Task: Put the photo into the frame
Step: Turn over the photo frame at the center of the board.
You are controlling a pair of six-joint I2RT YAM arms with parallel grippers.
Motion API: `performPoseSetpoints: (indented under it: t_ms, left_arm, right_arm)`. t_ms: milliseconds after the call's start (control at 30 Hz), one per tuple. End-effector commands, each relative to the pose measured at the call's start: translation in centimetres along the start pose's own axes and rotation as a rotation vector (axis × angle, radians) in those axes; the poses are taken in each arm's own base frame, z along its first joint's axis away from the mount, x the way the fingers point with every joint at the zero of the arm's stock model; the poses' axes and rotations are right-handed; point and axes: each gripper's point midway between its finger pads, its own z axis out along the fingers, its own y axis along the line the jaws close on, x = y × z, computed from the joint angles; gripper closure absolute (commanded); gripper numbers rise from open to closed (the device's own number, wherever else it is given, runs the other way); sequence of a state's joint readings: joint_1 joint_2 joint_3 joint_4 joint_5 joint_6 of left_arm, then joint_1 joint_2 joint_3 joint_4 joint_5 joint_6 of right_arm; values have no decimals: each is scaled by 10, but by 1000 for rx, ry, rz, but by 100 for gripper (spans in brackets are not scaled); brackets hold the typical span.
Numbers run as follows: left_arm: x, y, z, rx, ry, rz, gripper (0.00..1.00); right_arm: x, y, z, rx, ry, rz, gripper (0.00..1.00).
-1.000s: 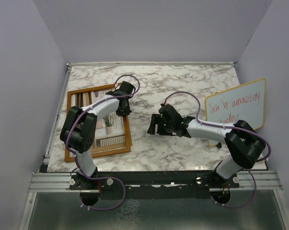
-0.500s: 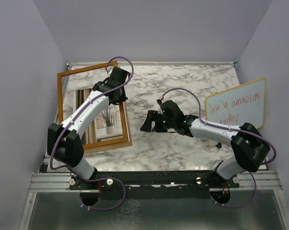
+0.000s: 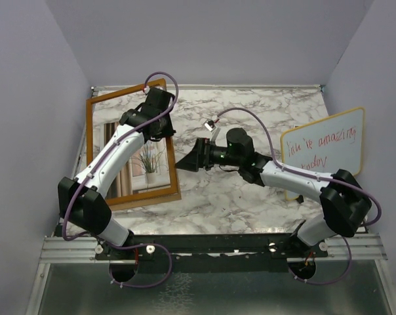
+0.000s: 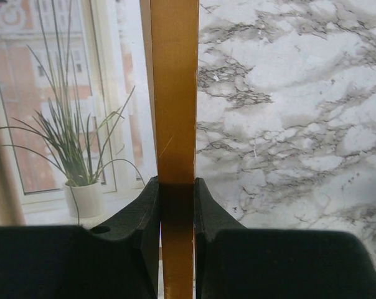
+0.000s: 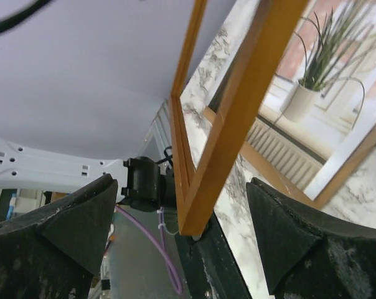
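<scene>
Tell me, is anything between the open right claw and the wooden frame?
Nothing visible. The open right gripper faces the tilted-up rim of the frame with only air between them; the left gripper clamps that rim.

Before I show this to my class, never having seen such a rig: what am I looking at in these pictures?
Two robot arms are bolted at the near edge of a marble table. One picture is taken from above and behind them; the other two from a camera on each wrist. The left tool pinches the orange rim of the frame and holds it tilted up. Under it lies the photo of a potted plant. The right tool is open near the rim, holding nothing. A whiteboard stands at the right.
</scene>
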State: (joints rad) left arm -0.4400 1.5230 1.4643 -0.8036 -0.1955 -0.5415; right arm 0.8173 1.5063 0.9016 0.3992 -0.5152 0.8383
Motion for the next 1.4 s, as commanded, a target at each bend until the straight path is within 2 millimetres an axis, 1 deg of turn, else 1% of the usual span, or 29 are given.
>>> performPoseSetpoints:
  t_ms: [0, 100, 200, 300, 400, 467, 500, 567, 667, 800, 867, 933, 1000, 1100, 1267, 1367]
  left_arm:
    - [-21, -26, -36, 147, -55, -29, 100]
    - [-22, -35, -43, 203, -54, -43, 100]
    - [-22, -43, -48, 245, -46, -55, 100]
    - [-25, -50, -54, 283, -46, -66, 100]
    - [-31, -59, -63, 331, -55, -74, 100]
    - [-37, -66, -71, 365, -63, -80, 100]
    - [-39, -70, -75, 386, -63, -84, 100]
    - [-44, -80, -84, 436, -66, -90, 100]
    - [-52, -92, -97, 501, -77, -91, 100]
    - [-59, -103, -106, 559, -82, -85, 100]
    - [-61, -110, -109, 598, -75, -91, 100]
    - [-62, -119, -112, 643, -68, -99, 100]
    - [-66, -130, -118, 703, -59, -116, 100]
    - [-74, -145, -129, 788, -58, -145, 100]
    - [-89, -170, -160, 958, -49, -204, 100]
    - [-92, -181, -174, 1045, -24, -235, 100]
  right_arm:
    - [-16, 10, 14, -8, -7, -18, 13]
    - [-21, 3, 25, 31, -3, 10, 18]
    - [-26, 5, 31, 24, 2, 28, 22]
    - [-30, 10, 33, 23, 2, 37, 26]
    - [-32, 12, 29, 36, -3, 40, 26]
    - [-34, 18, 23, 29, -20, 30, 23]
    - [-39, 26, 17, 16, -43, 17, 21]
    - [-46, 31, 7, 34, -90, 6, 16]
    - [-63, 29, -16, 125, -209, -10, 11]
    - [-87, 23, -57, 253, -395, -19, 9]
    - [-94, 20, -73, 308, -455, -11, 9]
    - [-98, 21, -82, 333, -482, -8, 8]
    - [-98, 26, -84, 321, -476, -13, 7]
    - [-97, 41, -77, 262, -428, -37, 6]
    - [-104, 60, -75, 186, -404, -44, 7]
    - [-109, 85, -76, 90, -397, -73, 9]
